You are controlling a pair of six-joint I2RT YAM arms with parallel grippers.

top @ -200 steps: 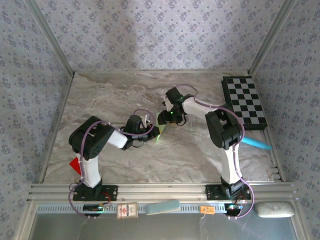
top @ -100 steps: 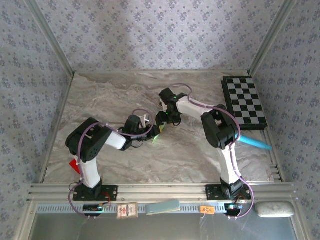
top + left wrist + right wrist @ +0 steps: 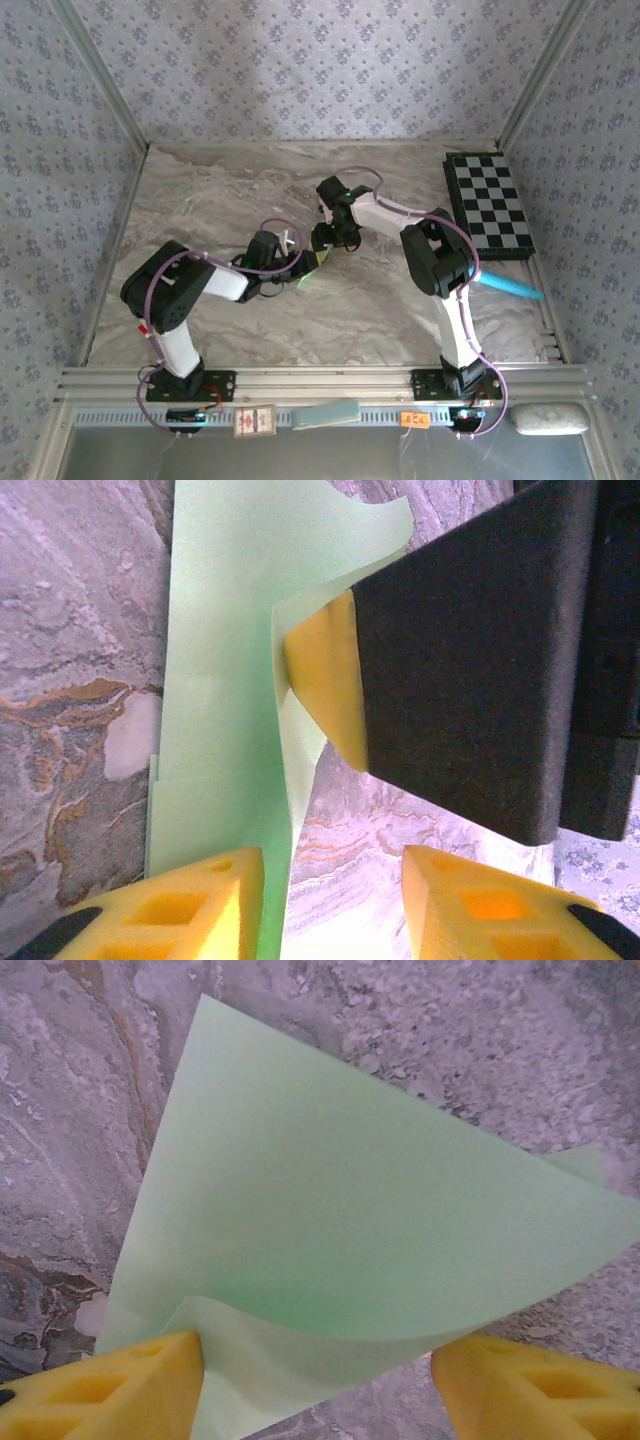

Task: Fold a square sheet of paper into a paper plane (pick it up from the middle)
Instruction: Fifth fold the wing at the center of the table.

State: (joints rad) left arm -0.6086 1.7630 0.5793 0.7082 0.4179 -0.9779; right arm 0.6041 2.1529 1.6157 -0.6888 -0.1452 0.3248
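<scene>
Left arm (image 3: 225,283) comes in low from 7 o'clock across the grey marbled desk (image 3: 200,190), elbow tucked back, wrist aimed toward 3 o'clock. Right arm (image 3: 385,212) rises from 5 o'clock, elbow high, forearm running toward 10 o'clock, wrist tipped down over the desk's centre. And there's the pale green, part-folded paper plane (image 3: 350,1200), lying at the centre where both wrists meet! Left gripper (image 3: 330,865) at its 9 o'clock is partly open and clamps nothing; one yellow pad (image 3: 190,905) sits over the paper's edge, and a raised flap stands in the gap. Right gripper (image 3: 320,1360) at 12 o'clock is spread wide with no grip, one pad leaning against that lifted flap. The paper shows layered folds, a broad pointed triangle, its lower edge curling up.
</scene>
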